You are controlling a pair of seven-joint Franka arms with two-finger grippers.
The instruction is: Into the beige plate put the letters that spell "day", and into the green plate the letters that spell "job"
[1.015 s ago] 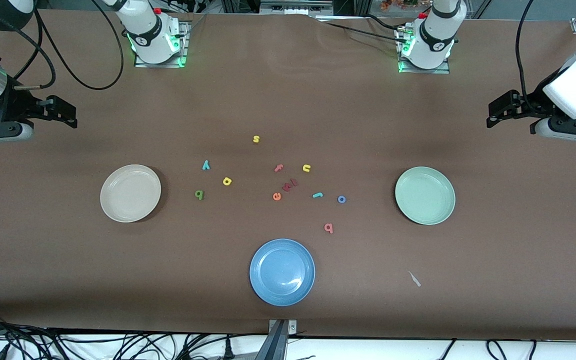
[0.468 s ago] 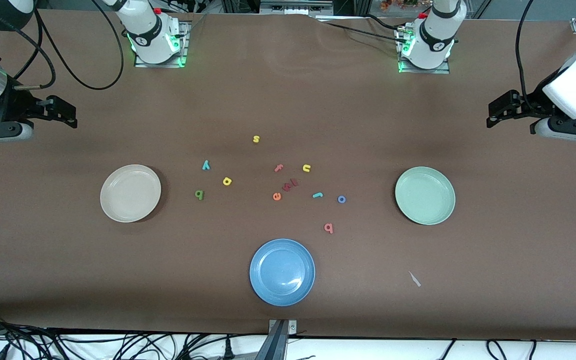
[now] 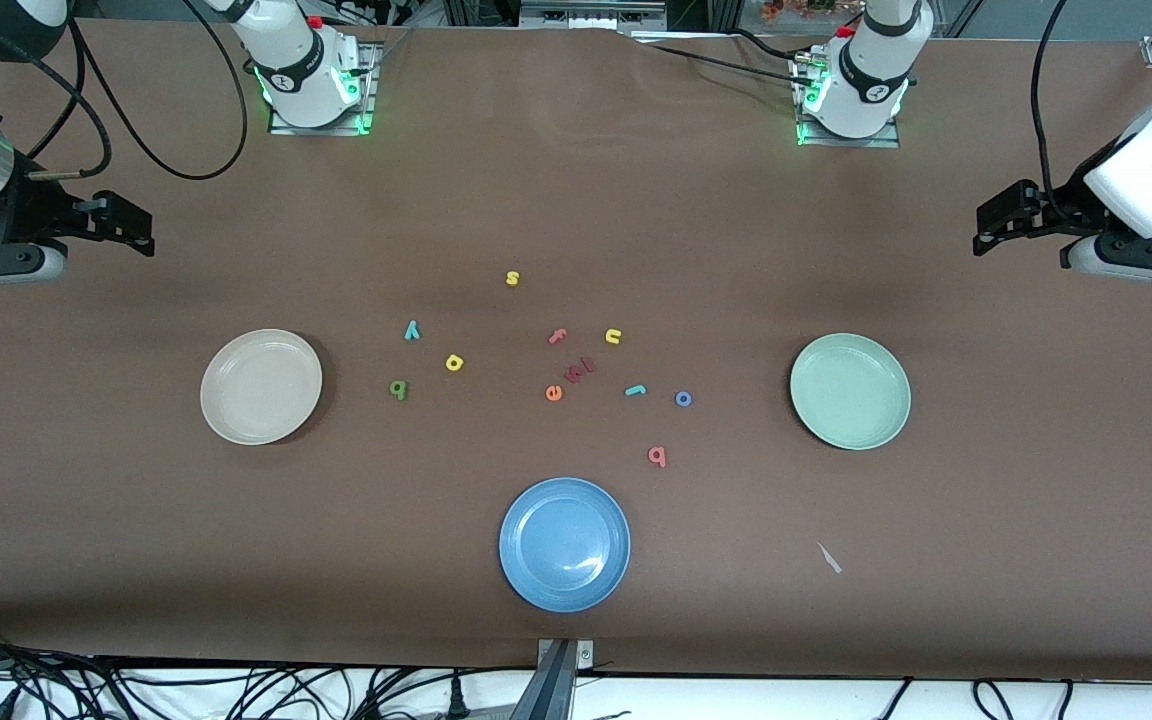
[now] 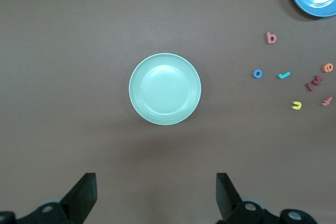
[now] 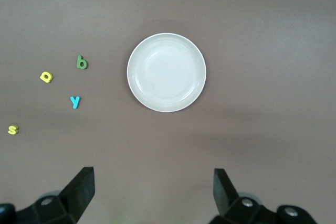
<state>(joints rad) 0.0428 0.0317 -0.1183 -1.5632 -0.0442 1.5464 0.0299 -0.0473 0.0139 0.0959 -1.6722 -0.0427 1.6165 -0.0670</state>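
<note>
I've got both arms parked wide and waiting: the left claw point(image 3: 986, 228) hangs over the bare bench point(image 3: 576, 620) at the left arm's end, fingers spread wide and holding nothing, and the right claw point(image 3: 141, 228) hangs over the right arm's end, just as wide and empty. From the left wrist view I'm looking straight down between the spread fingers point(image 4: 84, 195) at the green plate point(image 4: 165, 89), bare inside. The right wrist view gives me the same over the beige plate point(image 5: 166, 72), also bare. All the foam letters lie flat on the bench between the two plates. Toward the beige plate sit the teal "y" point(image 3: 412, 330), the yellow "a" point(image 3: 454, 362) and the dark green "b" point(image 3: 398, 388), each apart from the others. Toward the green plate I see the teal "j" point(image 3: 635, 390) just beside the blue "o" point(image 3: 683, 398), with the pink "b" point(image 3: 657, 456) nearer the camera. In the middle are the yellow "s" point(image 3: 512, 278), the pink "f" point(image 3: 557, 336), the yellow "u" point(image 3: 613, 336), the orange "e" point(image 3: 553, 393) and some dark red pieces point(image 3: 581, 370) I can't read. The blue plate point(image 3: 564, 544) sits nearest the camera, bare, with a pale scrap point(image 3: 829, 558) lying toward the left arm's end.
</note>
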